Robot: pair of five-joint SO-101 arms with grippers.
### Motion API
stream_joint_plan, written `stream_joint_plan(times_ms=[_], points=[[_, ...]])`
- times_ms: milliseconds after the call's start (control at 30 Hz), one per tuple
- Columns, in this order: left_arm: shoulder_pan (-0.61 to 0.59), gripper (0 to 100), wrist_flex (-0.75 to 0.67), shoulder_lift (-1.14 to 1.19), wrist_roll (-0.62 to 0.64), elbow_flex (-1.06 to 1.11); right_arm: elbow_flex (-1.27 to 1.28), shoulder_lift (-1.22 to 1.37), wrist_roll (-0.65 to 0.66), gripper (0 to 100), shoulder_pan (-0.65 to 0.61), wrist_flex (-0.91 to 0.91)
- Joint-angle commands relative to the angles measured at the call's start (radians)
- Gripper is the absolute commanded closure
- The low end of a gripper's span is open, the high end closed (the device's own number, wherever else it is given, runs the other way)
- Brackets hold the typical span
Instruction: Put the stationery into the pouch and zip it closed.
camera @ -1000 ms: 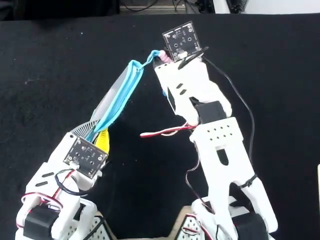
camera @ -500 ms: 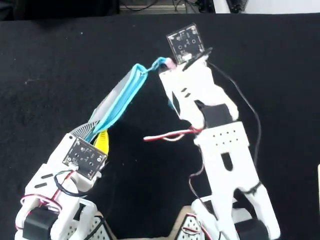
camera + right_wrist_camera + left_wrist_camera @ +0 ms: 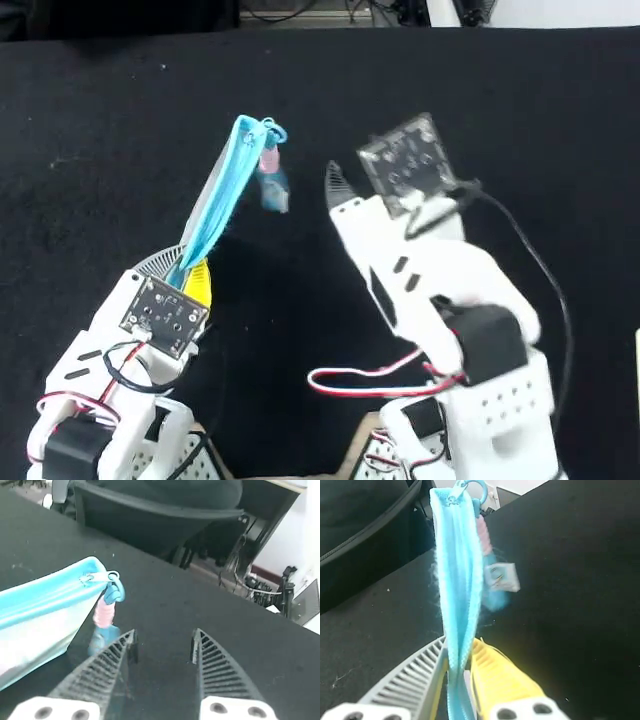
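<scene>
A light-blue pouch [image 3: 222, 190] stands on edge, slanting up from my left gripper [image 3: 190, 270], which is shut on its near end. In the left wrist view the pouch [image 3: 456, 580] runs between the grey and yellow fingers [image 3: 502, 680] of the left gripper [image 3: 460, 647], and its zipper looks closed up to the slider at the far end. A pink and blue charm [image 3: 270, 178] dangles from the zipper pull. My right gripper [image 3: 335, 185] hangs open a little to the right of the charm, touching nothing. In the right wrist view the right gripper [image 3: 165, 636] is near the charm [image 3: 104, 614] and the pouch [image 3: 40, 612].
A black cloth [image 3: 520, 120] covers the table. A pale object [image 3: 637, 365] shows at the right edge. A red and white cable [image 3: 360, 382] loops off the right arm. Chairs and cables stand beyond the far edge.
My right gripper has let go of the zipper pull, opened and drawn back to the right. The pouch's far end has swung left, and the charm now hangs loose.
</scene>
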Motion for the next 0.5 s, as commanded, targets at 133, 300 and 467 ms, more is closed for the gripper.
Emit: stream_joint_plan(times_ms=[133, 300, 467], points=[[-0.229, 97, -0.224, 0.015, 0.054, -0.076, 0.203, -0.038, -0.008, 98.2, 0.215, 0.009], [-0.329, 97, -0.431, 0.031, 0.032, -0.067, 0.364, -0.039, -0.009, 98.9, 0.259, 0.009], [-0.326, 97, -0.618, 0.244, -0.028, -0.05, 0.49, -0.039, -0.009, 98.7, 0.253, -0.018]])
